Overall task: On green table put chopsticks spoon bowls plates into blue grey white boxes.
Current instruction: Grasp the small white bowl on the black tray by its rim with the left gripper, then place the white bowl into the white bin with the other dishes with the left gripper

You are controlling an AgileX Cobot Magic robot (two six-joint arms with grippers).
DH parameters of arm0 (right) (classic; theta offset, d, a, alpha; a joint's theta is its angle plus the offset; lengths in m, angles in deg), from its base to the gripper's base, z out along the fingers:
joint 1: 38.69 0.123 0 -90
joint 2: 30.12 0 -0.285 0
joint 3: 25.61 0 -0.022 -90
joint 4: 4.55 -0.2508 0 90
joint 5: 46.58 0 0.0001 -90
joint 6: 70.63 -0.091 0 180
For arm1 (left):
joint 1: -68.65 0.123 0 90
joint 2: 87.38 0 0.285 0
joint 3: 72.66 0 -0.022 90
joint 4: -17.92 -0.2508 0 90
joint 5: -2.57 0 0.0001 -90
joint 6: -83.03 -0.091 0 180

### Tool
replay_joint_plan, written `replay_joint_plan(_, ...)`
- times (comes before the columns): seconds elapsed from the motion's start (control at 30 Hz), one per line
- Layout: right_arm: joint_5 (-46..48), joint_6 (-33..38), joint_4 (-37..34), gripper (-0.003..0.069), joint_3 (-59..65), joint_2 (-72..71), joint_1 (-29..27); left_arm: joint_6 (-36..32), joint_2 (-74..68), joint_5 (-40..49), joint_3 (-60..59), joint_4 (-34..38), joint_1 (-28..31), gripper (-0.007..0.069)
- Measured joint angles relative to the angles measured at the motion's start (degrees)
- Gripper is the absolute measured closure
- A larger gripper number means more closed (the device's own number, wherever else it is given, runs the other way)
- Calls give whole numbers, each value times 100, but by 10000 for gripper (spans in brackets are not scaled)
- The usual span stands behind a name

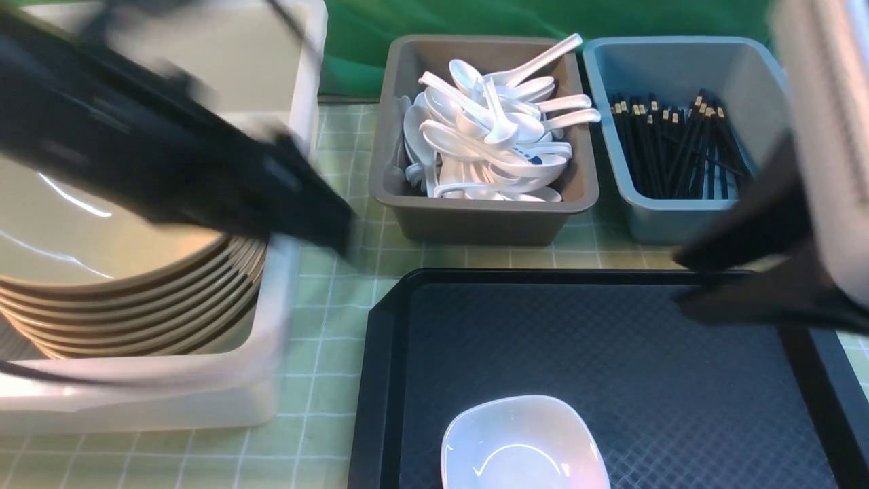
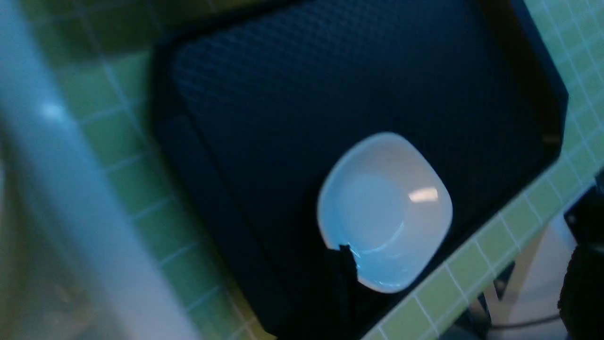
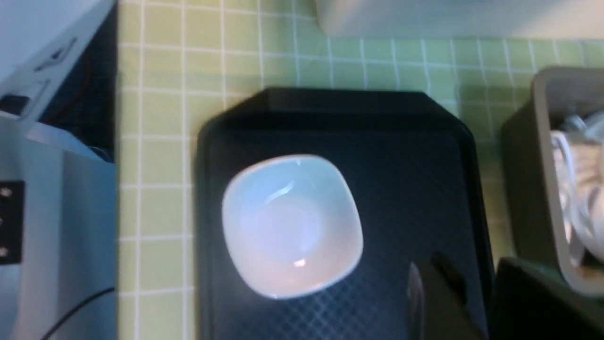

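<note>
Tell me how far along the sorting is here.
Done: bowls stacked in the white box, spoons in the grey box, chopsticks in the blue box. In hand: nothing visible; right gripper open and empty. Remaining: one white bowl on the black tray.

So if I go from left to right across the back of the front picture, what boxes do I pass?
First the white box stacked with tan bowls → the grey box full of white spoons → the blue box holding black chopsticks.
</note>
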Motion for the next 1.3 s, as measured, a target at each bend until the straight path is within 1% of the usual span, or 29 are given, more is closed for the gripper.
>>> replay_joint_plan(0.1, -101, -326, 362, 466, 330, -411, 0, 220, -753, -71, -56, -100, -853, 64)
replay_joint_plan(0.23, -94, -725, 542, 465, 380, -798, 0, 462, -1890, -278, -61, -410, -1587, 64)
replay_joint_plan(0.33, -94, -825, 543, 463, 380, -946, 0, 498, -2414, -460, -61, -580, -1695, 64)
replay_joint_plan(0.43, -12, -914, 543, 462, 380, -1090, 0, 540, -3129, -847, -61, -642, -1701, 64)
replay_joint_plan(0.57, 144, -926, 562, 458, 380, -1104, 0, 543, -3425, -973, 0, -443, -1690, 69)
replay_joint_plan(0.63, 192, -926, 562, 456, 380, -1104, 0, 485, -3469, -992, 24, -265, -1690, 89)
replay_joint_plan(0.67, 205, -926, 562, 455, 380, -1104, 0, 435, -3496, -1019, 31, -145, -1690, 128)
replay_joint_plan(0.7, 210, -926, 562, 454, 380, -1104, 0, 401, -3517, -1044, 31, -38, -1684, 195)
replay_joint_plan(0.73, 216, -926, 562, 454, 380, -1104, 0, 396, -3522, -1056, 31, -18, -1684, 218)
replay_joint_plan(0.77, 222, -926, 562, 454, 380, -1104, 0, 388, -3529, -1075, 31, 6, -1684, 280)
replay_joint_plan(0.83, 233, -926, 562, 452, 380, -1104, 0, 383, -3539, -1115, -7, 40, -1632, 438)
replay_joint_plan(0.87, 233, -926, 562, 452, 380, -1104, 0, 383, -3532, -1104, -14, 33, -1608, 508)
replay_joint_plan(0.9, 226, -926, 562, 452, 380, -1104, 0, 377, -3495, -1063, -14, 41, -1546, 563)
replay_joint_plan(1.0, 175, -926, 562, 450, 380, -1104, 0, 381, -3207, -893, 76, 55, -1356, 611)
replay_joint_plan(1.1, 59, -926, 562, 447, 380, -1104, 0, 381, -2824, -756, 215, 28, -1062, 609)
replay_joint_plan(1.2, -282, -926, 533, 444, 380, -1104, 0, 381, -1999, -360, 513, 28, -351, 609)
replay_joint_plan(1.27, -646, -885, 314, 444, 380, -1055, 0, 297, -1400, -140, 574, 28, 279, 609)
replay_joint_plan(1.3, -678, -885, 278, 444, 380, -1055, 0, 285, -1274, -113, 574, 28, 403, 609)
